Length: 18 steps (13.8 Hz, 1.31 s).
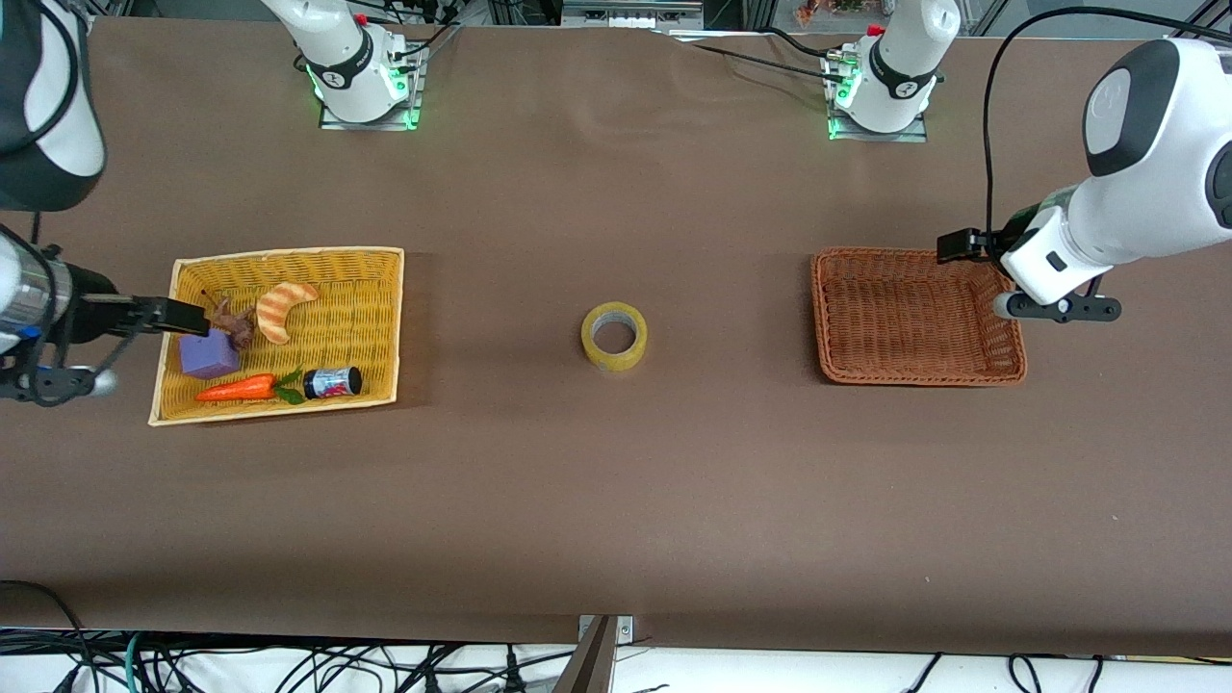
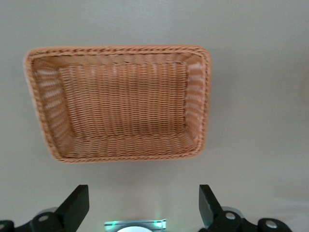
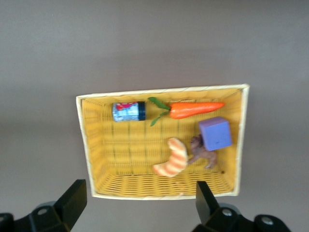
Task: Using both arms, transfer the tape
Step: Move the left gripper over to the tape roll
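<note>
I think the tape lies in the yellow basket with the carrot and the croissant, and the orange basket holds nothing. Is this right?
Not quite. The front view shows the tape on the bare table, between the two baskets. The yellow basket does hold the carrot and croissant, and the orange basket holds nothing.

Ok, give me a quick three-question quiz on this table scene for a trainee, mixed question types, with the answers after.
1. True or false: the yellowish translucent ring-shaped roll of packing tape lies inside the orange-brown woven basket.
2. Which item lies in the yellow woven basket? A) a green apple B) an orange plastic carrot C) a white mug
3. Fill in: both the left pincer and the right pincer have their fingers ____.

Key: 1 false, the tape rests on the bare brown table between the two baskets; 2 B; 3 open.
</note>
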Tool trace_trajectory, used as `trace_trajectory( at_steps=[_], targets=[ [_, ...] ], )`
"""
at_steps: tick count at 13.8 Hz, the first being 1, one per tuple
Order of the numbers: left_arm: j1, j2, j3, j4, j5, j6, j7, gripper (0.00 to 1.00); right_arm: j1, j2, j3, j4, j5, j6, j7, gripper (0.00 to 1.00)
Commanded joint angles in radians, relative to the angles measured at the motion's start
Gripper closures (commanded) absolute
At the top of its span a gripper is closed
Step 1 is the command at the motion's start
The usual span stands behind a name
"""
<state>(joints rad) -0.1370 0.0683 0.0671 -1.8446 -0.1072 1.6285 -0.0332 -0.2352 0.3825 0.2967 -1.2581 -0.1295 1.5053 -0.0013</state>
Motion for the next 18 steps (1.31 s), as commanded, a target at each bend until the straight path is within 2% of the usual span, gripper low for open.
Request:
trace_trajectory(
  at_steps=[1,4,6,8,10,13,15,18],
  targets=[
    [-0.013,0.01,-0.05,-0.028,-0.054,0.068,-0.042,0.0,-0.007,-0.134,-0.043,-0.058,0.001,-0.02,-0.048,0.0],
    [-0.016,0.05,-0.14,-0.028,-0.063,0.091,-0.141,0.0,-0.004,-0.288,-0.053,-0.222,-0.001,-0.027,-0.039,0.0],
    [-0.016,0.102,-0.216,-0.027,-0.082,0.178,-0.262,0.0,0.01,-0.338,-0.096,-0.279,0.001,-0.025,-0.043,0.0],
    [-0.016,0.139,-0.256,-0.028,-0.077,0.215,-0.312,0.0,0.097,-0.344,-0.193,-0.284,0.007,-0.025,-0.043,0.0],
    [-0.018,0.18,-0.289,-0.027,-0.089,0.263,-0.33,0.0,0.1,-0.367,-0.211,-0.311,0.051,-0.025,-0.046,0.0],
    [-0.03,0.269,-0.372,-0.027,-0.097,0.42,-0.463,0.0,0.112,-0.41,-0.251,-0.372,0.053,-0.014,-0.046,0.0],
    [-0.067,0.318,-0.38,-0.022,-0.095,0.494,-0.502,0.0,0.193,-0.409,-0.333,-0.368,0.053,-0.013,-0.048,0.0],
    [-0.133,0.399,-0.379,0.053,-0.092,0.533,-0.592,0.0,0.195,-0.367,-0.363,-0.342,0.094,-0.014,-0.054,0.0]
  ],
)
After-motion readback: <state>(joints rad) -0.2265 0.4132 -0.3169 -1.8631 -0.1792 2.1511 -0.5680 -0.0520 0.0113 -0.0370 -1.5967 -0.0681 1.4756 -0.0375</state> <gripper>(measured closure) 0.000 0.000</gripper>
